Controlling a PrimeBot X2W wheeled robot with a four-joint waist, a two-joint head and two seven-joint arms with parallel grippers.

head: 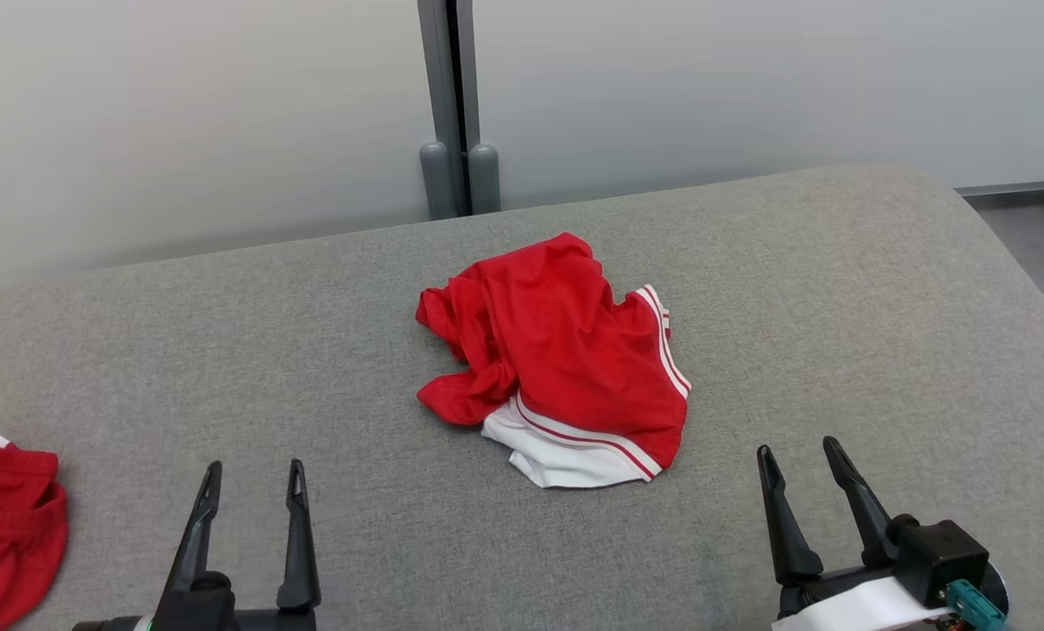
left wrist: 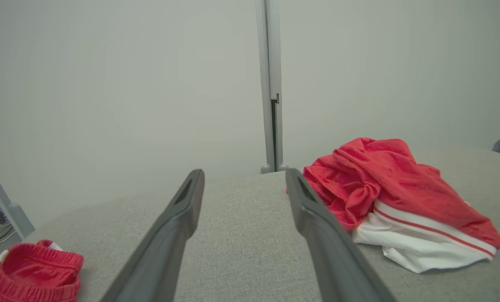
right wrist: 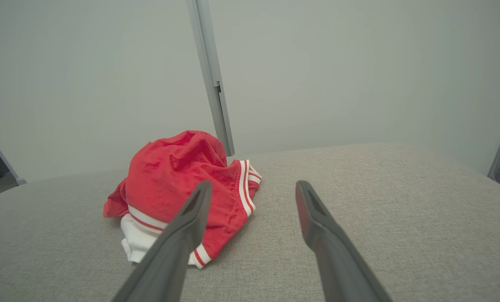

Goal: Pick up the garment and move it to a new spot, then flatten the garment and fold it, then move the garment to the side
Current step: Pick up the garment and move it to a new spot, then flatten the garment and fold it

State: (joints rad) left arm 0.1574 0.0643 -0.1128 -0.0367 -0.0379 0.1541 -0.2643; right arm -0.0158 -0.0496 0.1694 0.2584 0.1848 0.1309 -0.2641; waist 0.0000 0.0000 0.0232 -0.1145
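Observation:
A crumpled red garment with white trim and red-and-white stripes lies bunched in the middle of the grey padded table. It also appears in the left wrist view as the garment off to the right, and in the right wrist view as the garment left of centre. My left gripper stands open near the front left, well short of the cloth, with nothing between its fingers. Open and empty too, my right gripper sits at the front right, apart from the garment.
A second red garment lies at the table's left edge, also seen as red cloth in the left wrist view. A grey post rises behind the table against a pale wall. The table's right end curves down toward the floor.

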